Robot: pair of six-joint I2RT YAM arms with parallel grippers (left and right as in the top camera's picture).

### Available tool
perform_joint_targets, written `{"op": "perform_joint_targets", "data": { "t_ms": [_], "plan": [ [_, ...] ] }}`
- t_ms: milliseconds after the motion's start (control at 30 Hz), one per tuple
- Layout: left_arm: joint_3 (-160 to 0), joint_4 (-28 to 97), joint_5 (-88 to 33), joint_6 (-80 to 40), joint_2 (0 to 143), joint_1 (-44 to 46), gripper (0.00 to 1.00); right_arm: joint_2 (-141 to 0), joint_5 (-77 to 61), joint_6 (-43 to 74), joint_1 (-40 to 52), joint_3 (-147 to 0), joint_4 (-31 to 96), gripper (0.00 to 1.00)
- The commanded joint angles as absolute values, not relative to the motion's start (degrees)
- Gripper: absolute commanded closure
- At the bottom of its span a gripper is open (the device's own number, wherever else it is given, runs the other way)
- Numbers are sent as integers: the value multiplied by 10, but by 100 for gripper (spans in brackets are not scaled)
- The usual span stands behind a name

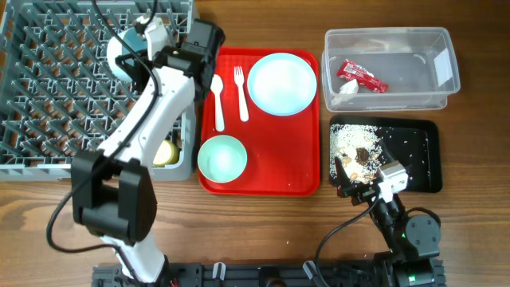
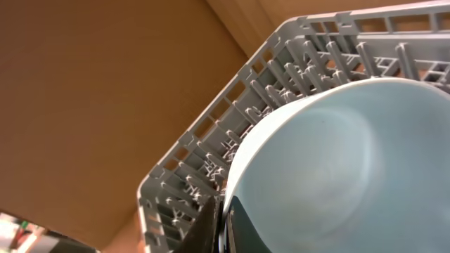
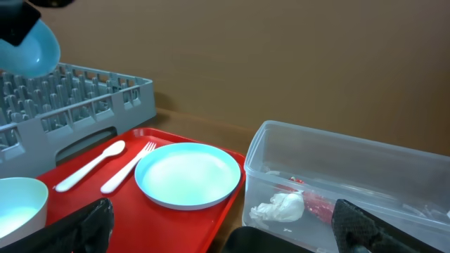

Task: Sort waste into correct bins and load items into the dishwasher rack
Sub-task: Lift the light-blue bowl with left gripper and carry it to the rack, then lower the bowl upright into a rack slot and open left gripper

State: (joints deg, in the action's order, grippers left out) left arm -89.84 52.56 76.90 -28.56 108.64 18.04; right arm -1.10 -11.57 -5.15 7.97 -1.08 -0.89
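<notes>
Left wrist: glossy, deep pale blue bowl, rim tight in the left pincer, over grey rack.

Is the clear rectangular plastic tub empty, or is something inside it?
Not empty. The clear rectangular plastic tub holds a small red snack wrapper and a white crumpled scrap; the right wrist view shows both too.

Wood-grain table; plain brown wall behind.
</notes>
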Motion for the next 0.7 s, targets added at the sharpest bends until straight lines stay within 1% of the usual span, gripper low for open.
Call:
{"op": "perform_joint_targets", "data": {
  "t_ms": [0,200,400,467,667],
  "plan": [
    [-901,467,761,-231,1119,170,96,-3,-124,-44,76,-3,-11,0],
    [-901,345,753,-119,1168,169,96,-3,-124,-44,76,-3,-11,0],
    [-901,240,771,-18,1179,169,96,-3,-124,-44,76,-3,-11,0],
    [-901,227,770,3,1179,169,96,-3,-124,-44,76,-3,-11,0],
    [-901,234,768,3,1179,168,96,-3,-124,-44,76,-3,-11,0]
  ]
}}
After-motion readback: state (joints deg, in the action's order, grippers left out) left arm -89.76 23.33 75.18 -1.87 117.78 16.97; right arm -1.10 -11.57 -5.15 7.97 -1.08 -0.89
